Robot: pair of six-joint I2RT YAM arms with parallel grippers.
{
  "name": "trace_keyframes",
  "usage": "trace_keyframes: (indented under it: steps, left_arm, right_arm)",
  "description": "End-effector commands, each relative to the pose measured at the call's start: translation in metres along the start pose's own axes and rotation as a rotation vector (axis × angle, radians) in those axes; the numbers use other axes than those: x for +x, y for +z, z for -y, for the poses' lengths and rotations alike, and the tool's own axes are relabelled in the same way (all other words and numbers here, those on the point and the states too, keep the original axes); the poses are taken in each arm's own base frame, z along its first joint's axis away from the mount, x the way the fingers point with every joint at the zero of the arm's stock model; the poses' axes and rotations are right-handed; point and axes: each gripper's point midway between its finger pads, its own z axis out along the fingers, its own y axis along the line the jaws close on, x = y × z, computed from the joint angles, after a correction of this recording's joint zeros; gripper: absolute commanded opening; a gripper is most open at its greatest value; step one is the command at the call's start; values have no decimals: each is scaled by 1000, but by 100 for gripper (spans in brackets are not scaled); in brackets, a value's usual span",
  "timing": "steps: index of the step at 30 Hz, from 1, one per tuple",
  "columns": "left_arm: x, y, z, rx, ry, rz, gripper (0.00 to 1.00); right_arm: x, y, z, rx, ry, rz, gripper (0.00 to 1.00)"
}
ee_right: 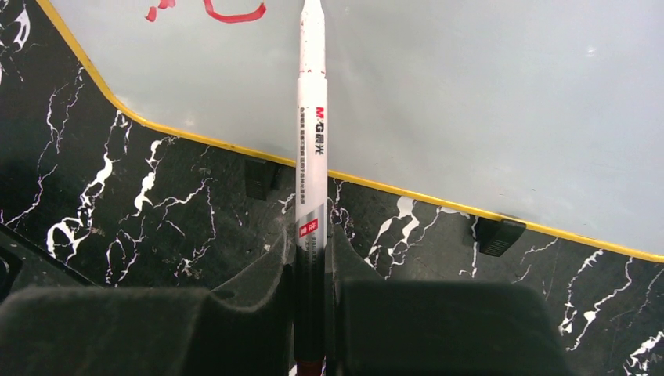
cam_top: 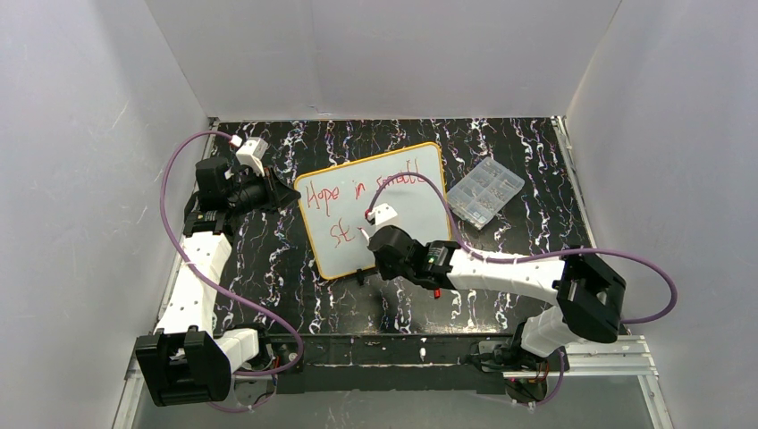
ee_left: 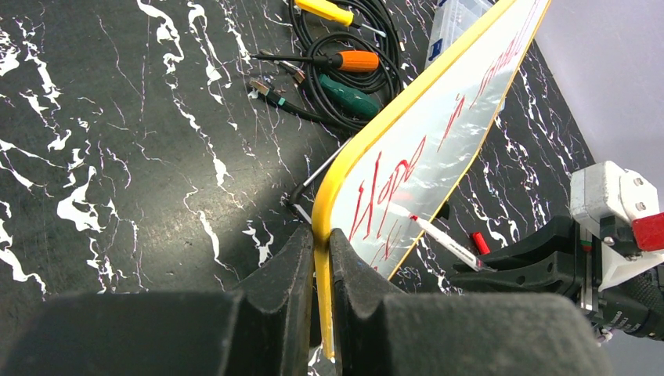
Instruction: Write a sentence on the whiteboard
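Black marbled tabletop (cam_top: pixel 268 268), white walls (cam_top: pixel 89 134) around. Whiteboard (cam_top: pixel 420 214) at centre, its left rim pinched in closed left hand (ee_left: pixel 319 244); red sentence (cam_top: pixel 357 190) so far "Hope in small st". Right hand (ee_right: pixel 312 244) clamped shut on marker (ee_right: pixel 312 117), barrel pointing straight away up the board, tip just right of last stroke on second line.

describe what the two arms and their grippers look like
Both the left arm and right arm have white link shells with black joint housings. A purple cable loops from each wrist back to the base. Each wrist carries a small white camera block. The left gripper and right gripper have matte black, wedge-shaped fingers.
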Motion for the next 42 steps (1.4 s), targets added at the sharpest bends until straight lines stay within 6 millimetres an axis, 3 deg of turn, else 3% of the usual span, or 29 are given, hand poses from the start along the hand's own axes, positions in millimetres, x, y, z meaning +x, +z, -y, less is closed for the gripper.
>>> trace_keyframes:
  steps: [1, 18, 28, 42]
  left_arm:
    - [1, -3, 17, 63, 21, 0, 0]
    - [2, -3, 17, 64, 20, -2, 0]
    - [2, -3, 17, 63, 20, -2, 0]
    - [2, -3, 17, 63, 20, -2, 0]
  right_arm:
    - [-18, -5, 17, 57, 23, 56, 1]
    - [-41, 0, 7, 36, -14, 97, 1]
    - [-19, 6, -1, -17, -29, 21, 1]
    - [4, 3, 5, -14, -23, -43, 1]
